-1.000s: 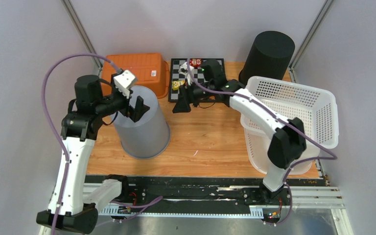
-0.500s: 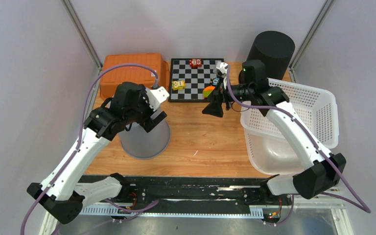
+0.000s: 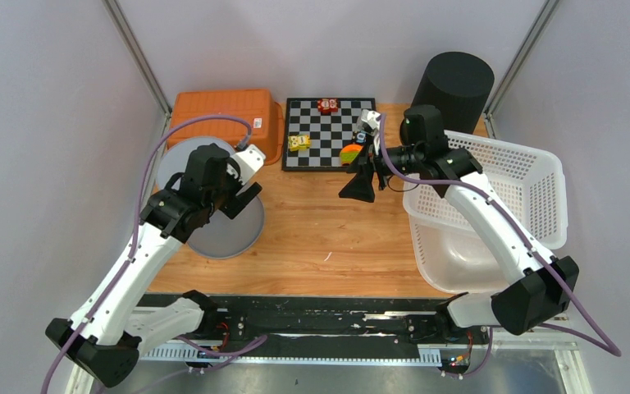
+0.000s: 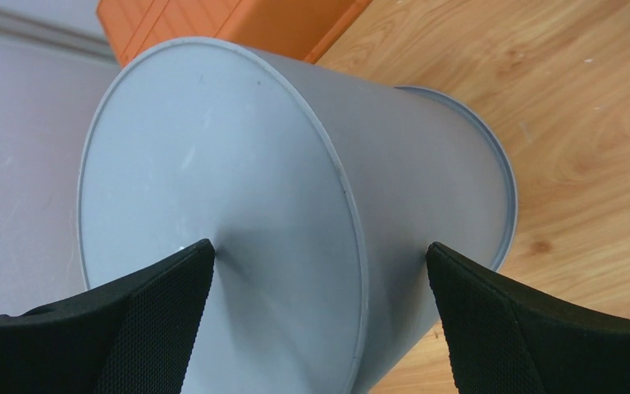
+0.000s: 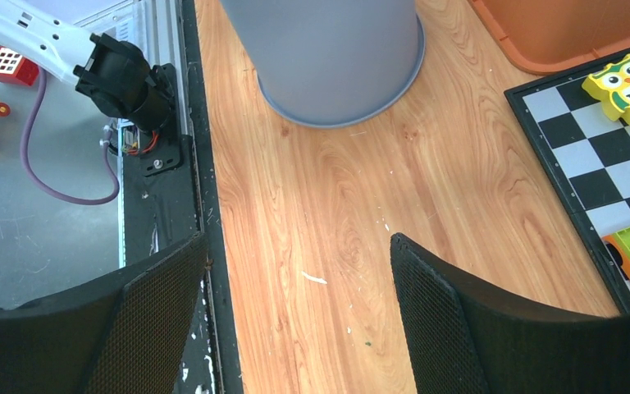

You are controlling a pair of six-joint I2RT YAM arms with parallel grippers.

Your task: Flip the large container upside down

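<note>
The large container (image 3: 213, 209) is a grey plastic bin standing mouth-down at the table's left, its flat base (image 4: 213, 180) facing up. In the right wrist view its rim (image 5: 336, 107) rests on the wood. My left gripper (image 3: 242, 199) presses against the base's right edge, open wide. One finger (image 4: 148, 312) is over the base, the other (image 4: 492, 320) outside the wall, and nothing is gripped between them (image 4: 318, 245). My right gripper (image 3: 359, 182) hangs open over bare wood (image 5: 297, 238) beside the chessboard.
An orange bin (image 3: 225, 115) lies overturned behind the grey one. A chessboard (image 3: 320, 144) with small toys sits at the back centre, and a black cylinder (image 3: 451, 90) stands at the back right. A white mesh basket (image 3: 541, 205) fills the right side.
My left arm has come down at the grey container and pushed it slightly left. My right arm drew back from the chessboard toward the right and its jaws widened.
</note>
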